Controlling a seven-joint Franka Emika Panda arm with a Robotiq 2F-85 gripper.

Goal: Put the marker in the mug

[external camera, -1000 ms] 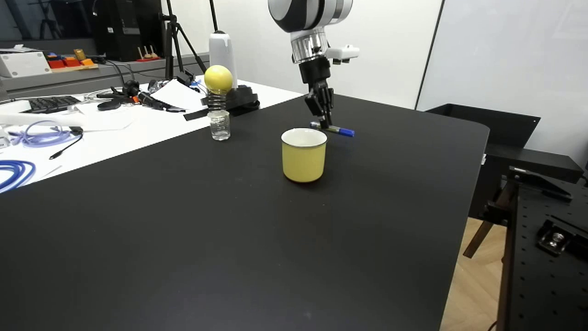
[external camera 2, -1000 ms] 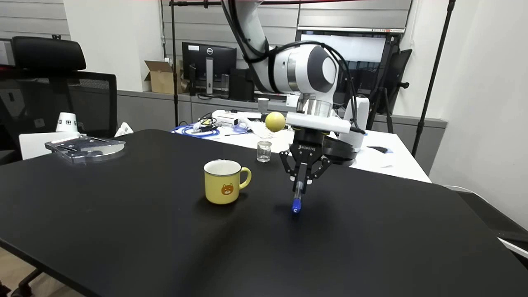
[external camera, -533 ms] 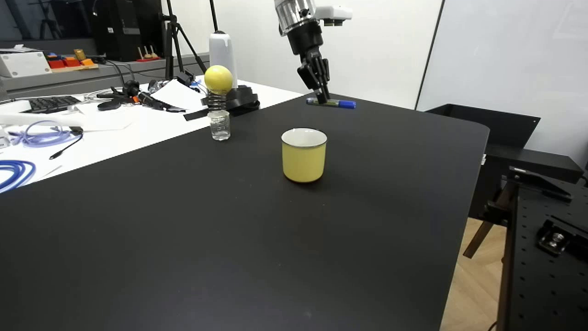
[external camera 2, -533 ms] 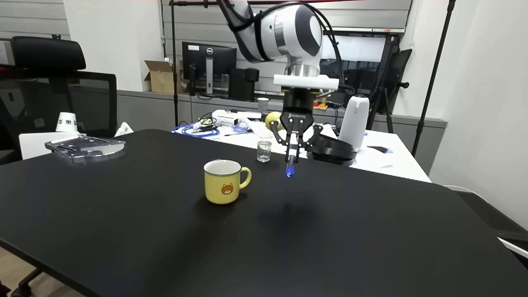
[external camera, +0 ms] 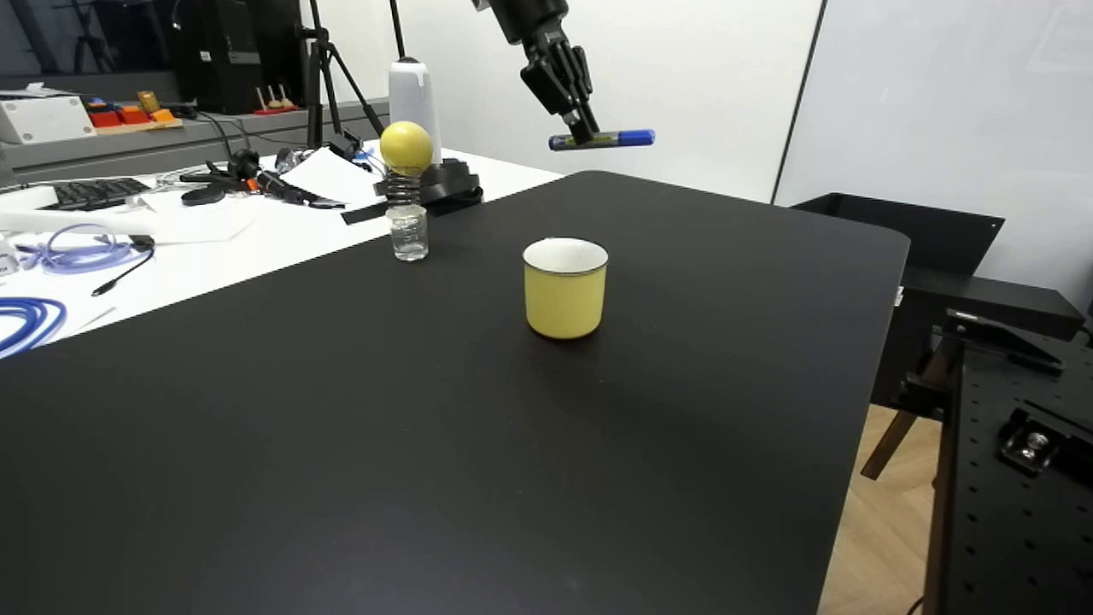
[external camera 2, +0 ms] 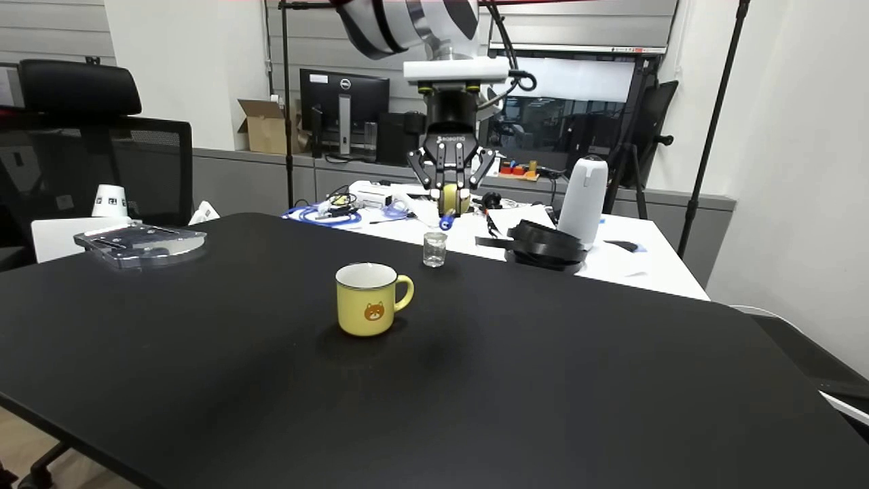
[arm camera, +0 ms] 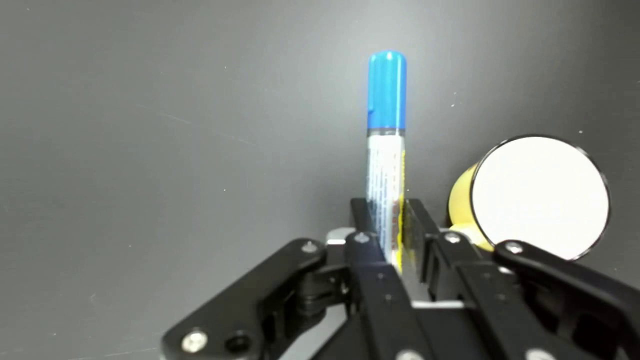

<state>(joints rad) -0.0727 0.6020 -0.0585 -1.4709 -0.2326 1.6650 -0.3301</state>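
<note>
The marker (external camera: 636,137) has a blue cap and a white and yellow body. It also shows in the wrist view (arm camera: 387,95) and, end-on, in an exterior view (external camera 2: 446,222). My gripper (external camera: 584,135) is shut on the marker's body, and the fingers also show in the wrist view (arm camera: 386,212). The marker is held roughly level, well above the table. Its lower end is hidden behind a finger in the wrist view. The yellow mug (external camera 2: 364,309) stands upright on the table, and also shows in an exterior view (external camera: 564,299). In the wrist view the mug (arm camera: 460,200) is right of the fingers.
The black table (external camera 2: 543,380) carries a clear bottle (external camera: 410,232) with a yellow ball (external camera: 406,148) on a spring. A clear plate (external camera 2: 142,243) lies at the table's far left in an exterior view. A white side table (external camera: 196,256) with cables adjoins the black table.
My gripper has lifted the marker from near the tabletop to well above it. It has also moved left in both exterior views. The mug has not moved.
</note>
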